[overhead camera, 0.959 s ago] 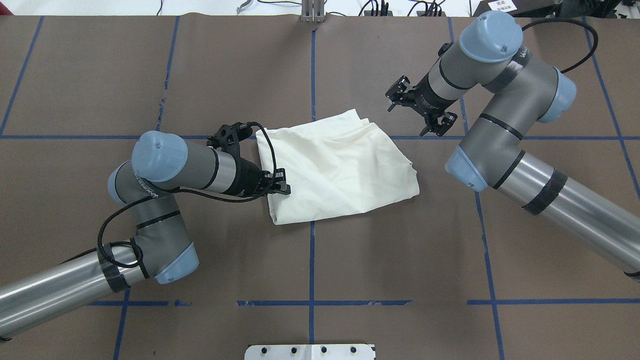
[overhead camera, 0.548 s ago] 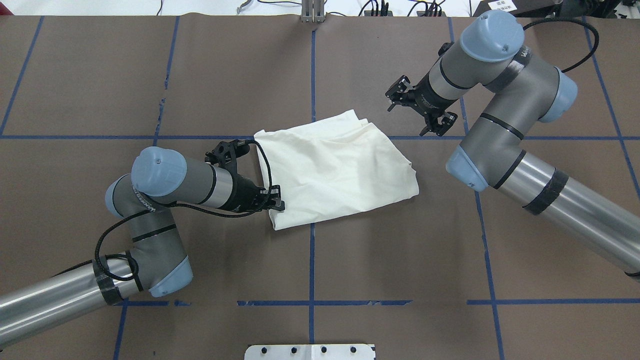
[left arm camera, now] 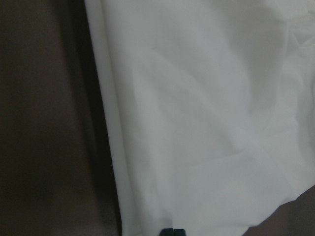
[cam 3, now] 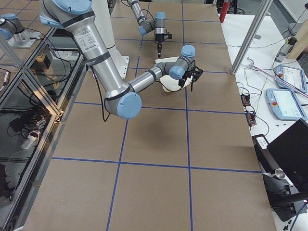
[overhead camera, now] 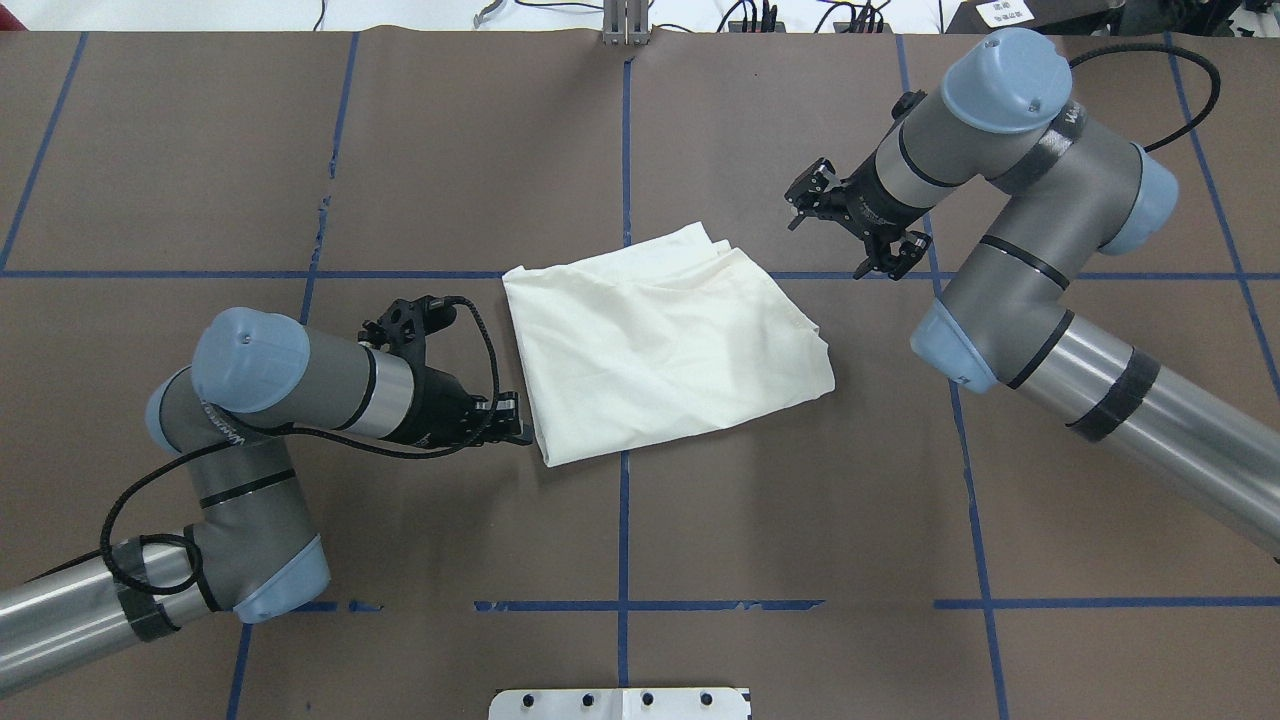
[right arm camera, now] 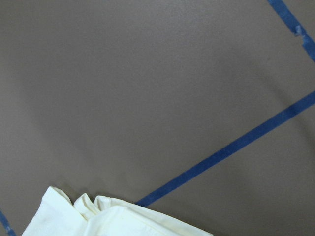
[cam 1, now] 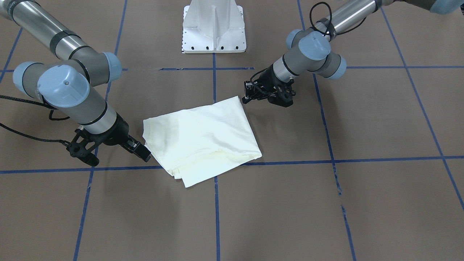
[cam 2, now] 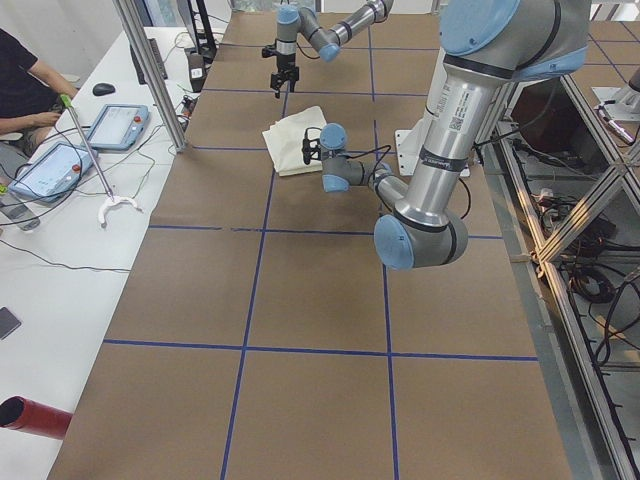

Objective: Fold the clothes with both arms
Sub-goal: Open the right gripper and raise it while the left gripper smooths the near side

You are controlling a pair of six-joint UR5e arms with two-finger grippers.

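Beside shirt [overhead camera: 665, 350] edge, left gripper [overhead camera: 515, 432] level; right gripper [overhead camera: 835, 238] apart.

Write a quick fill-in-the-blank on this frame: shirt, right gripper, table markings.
1. The shirt lies folded with its plain ____ side up; no print shows.
2. The right gripper hovers beyond the shirt's far corner with its jaws ____, holding nothing.
3. The brown table cover is marked off in squares by ____ tape lines.

Missing words: cream; open; blue.
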